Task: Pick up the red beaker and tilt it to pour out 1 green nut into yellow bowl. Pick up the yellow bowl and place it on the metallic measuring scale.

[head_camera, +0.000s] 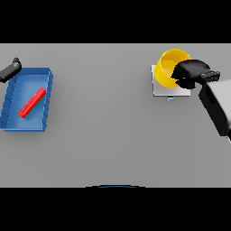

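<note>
Yellow bowl (169, 67) sits tilted over metal scale (159, 88) at upper right of frame, its rim facing upper left. Right hand (193, 73) grips bowl's right side, dark fingers curled round rim. Red beaker (32, 102) lies on its side, slantwise, inside blue tray (45, 118) at left. Left hand (11, 70) rests at tray's upper left corner; finger state cannot be told.

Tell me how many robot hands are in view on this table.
2. The dark left hand shows beside the blue tray's far left corner; the dark right hand grips the round yellow bowl over the metallic measuring scale.
</note>
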Controlling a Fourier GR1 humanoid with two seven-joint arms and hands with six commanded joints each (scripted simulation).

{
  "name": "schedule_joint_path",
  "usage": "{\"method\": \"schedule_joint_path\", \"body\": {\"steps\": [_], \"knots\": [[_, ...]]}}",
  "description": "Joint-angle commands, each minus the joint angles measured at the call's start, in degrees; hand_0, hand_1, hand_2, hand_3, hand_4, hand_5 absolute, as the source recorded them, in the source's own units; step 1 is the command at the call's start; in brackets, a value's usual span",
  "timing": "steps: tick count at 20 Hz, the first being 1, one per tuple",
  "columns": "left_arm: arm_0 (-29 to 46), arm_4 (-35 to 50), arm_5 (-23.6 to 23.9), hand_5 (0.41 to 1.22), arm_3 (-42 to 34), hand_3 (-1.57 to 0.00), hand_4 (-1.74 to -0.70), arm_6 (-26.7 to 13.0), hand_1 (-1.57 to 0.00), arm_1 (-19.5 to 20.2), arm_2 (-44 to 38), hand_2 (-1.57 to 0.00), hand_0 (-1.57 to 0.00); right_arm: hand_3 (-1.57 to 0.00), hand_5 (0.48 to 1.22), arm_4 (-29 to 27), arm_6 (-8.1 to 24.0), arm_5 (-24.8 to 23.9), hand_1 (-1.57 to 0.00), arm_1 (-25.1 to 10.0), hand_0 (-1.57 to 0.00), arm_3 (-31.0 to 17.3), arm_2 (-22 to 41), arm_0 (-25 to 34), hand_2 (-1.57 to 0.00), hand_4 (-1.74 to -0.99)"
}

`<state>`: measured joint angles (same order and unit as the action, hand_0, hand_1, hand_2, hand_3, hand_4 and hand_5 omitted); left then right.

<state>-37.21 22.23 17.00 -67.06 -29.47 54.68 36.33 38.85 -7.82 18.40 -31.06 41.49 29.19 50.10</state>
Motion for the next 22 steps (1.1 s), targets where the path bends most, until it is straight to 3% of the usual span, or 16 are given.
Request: {"method": "schedule_joint_path", "body": {"steps": [1,2,3,4,7,10,12,15,22], "knots": [[0.38,0.26,-0.08,0.772,-0.22,0.00,-0.84,0.25,0.00,0.23,-0.15,0.00,0.00,-1.56,1.221,0.00,-0.25,-0.34,-1.22,0.10,-1.40,-1.00,-0.13,0.35,-1.36,-1.730],[-0.07,0.12,-0.60,0.771,0.80,0.00,-0.84,0.64,0.00,-0.11,-0.15,0.00,0.00,-1.54,1.221,-0.27,0.18,-0.46,-1.23,0.53,-1.42,-1.42,-0.20,0.10,-1.40,-1.728],[-0.01,0.18,-0.70,0.772,0.92,0.00,-0.84,1.27,0.00,-0.30,-0.20,0.00,0.00,-1.54,1.221,-0.68,0.03,0.05,-1.18,0.74,-1.40,-1.14,-0.33,0.12,-1.29,-1.670],[-0.22,-0.07,-0.29,0.773,0.86,0.00,-0.84,0.82,0.00,-0.50,-0.03,0.00,0.00,-1.39,1.221,-0.75,0.17,0.41,-1.15,0.71,-1.41,-1.46,-0.56,0.34,-1.18,-1.644],[0.03,0.38,-0.64,0.771,1.79,0.00,-0.85,1.71,0.00,-0.78,-0.44,0.00,0.00,-0.98,1.037,-1.78,1.88,2.06,-0.78,1.15,-1.05,-2.17,-1.27,0.47,-0.78,-1.580],[0.00,0.14,-0.17,0.766,0.39,0.00,-0.85,0.58,0.00,-0.47,-0.04,0.00,0.00,-0.72,0.923,-2.47,2.55,3.81,-0.52,1.05,-0.71,-1.06,-1.32,0.05,-0.52,-1.540],[-0.65,0.26,-0.63,0.766,0.35,0.00,-0.85,0.79,0.00,-0.42,-0.20,0.00,0.00,-0.61,0.881,-2.97,3.31,4.71,-0.35,1.25,-0.46,-1.55,-1.81,0.53,-0.40,-1.514],[-0.89,0.61,-1.16,0.771,1.20,0.00,-0.85,1.04,0.00,-0.43,-0.63,0.00,0.00,-0.47,0.836,-2.25,3.50,4.48,-0.18,1.27,-0.24,-2.24,-1.29,0.47,-0.26,-1.471],[-0.05,-0.02,0.68,0.768,-1.14,0.00,-0.85,-0.35,0.00,-0.15,0.11,0.00,0.00,-0.26,0.796,-1.20,1.42,4.58,-0.04,-0.07,-0.05,-1.85,-0.06,-0.21,-0.06,-1.414]]}}
